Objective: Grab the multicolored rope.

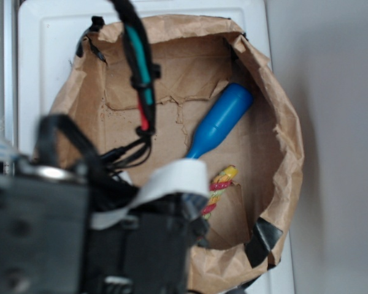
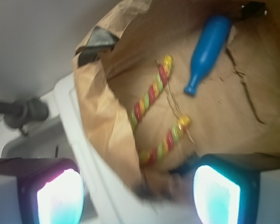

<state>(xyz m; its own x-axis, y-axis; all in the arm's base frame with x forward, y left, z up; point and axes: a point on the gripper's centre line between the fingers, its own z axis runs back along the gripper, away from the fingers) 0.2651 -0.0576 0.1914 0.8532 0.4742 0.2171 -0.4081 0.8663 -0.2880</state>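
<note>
White tabletop (image 1: 43, 55) against a plain grey wall; on it a crumpled brown paper bag (image 1: 282, 122) rolled open, black tape (image 1: 262, 240) on its rim.

Multicolored rope (image 2: 151, 95) lies on the bag floor: thick twisted strands of red, yellow and light green, glossy, bent in a U. In the wrist view both arms show, roughly parallel, yellow-tipped ends pointing toward the blue toy, the bend down near the bag wall. In the exterior view only a short end of the rope shows; the arm hides the rest.

Blue bottle-shaped toy (image 1: 219, 121) lies on the bag floor just beside the rope ends, narrow neck toward the rope. Contact cannot be told.

Arm (image 1: 55, 233): black body fills the lower left of the exterior view, blurred, over the bag's near edge. A cable bundle (image 1: 141, 73) with red and teal wires and a white ribbon cable run along it.

Pincer (image 2: 140, 196): two lit fingers (image 2: 214, 196) at the bottom of the wrist view, spread wide apart, nothing between them. One sits over the bag's inside, the other out over the tabletop, straddling the bag wall. Rope bend lies near the inner finger; not gripped.
</note>
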